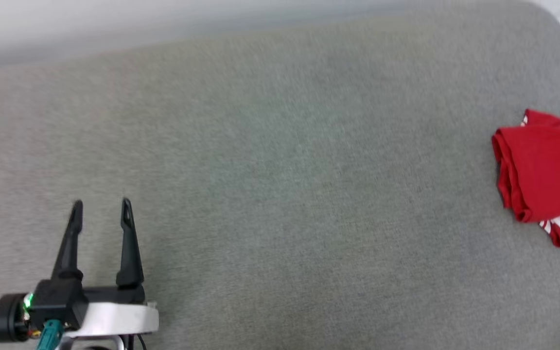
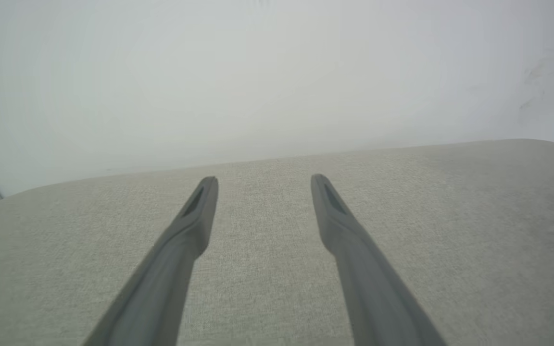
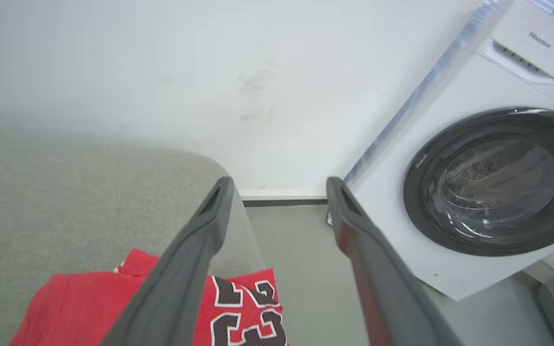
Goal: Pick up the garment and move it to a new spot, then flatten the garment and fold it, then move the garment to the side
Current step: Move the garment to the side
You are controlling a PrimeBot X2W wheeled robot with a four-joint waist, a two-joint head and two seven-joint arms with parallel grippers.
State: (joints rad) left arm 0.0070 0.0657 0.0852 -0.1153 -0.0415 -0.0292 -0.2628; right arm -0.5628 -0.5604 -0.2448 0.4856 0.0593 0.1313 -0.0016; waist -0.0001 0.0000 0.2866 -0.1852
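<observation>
Plainly the garment [image 1: 547, 170] lay folded into a compact red bundle at the far right of the grey fabric-covered surface [image 1: 260, 170]. The head view's border cut part of it off, and a strip of white and striped trim peeked from its lower corner. In the right wrist view it lay just below the right pincer [image 3: 279, 182], its black, white-outlined lettering [image 3: 243, 312] facing up near the surface's rounded corner. Beyond that corner were the floor [image 3: 296, 250] and a white washing machine [image 3: 488, 182]. The right pincer's fingers stood apart with nothing between them, and neither touched the cloth. The left pincer [image 1: 101, 204] was likewise spread wide and empty, well apart from the garment.

The jersey looked light, soft and limp, with several stacked layers and rounded fold edges along its left side. It would probably sag and come unfolded if lifted by a single layer, and it might drag on the textured cover. A sound hold, in my judgement, would pinch all the layers together at that thick folded edge, coming in low, since the bundle sat close to the drop-off.
</observation>
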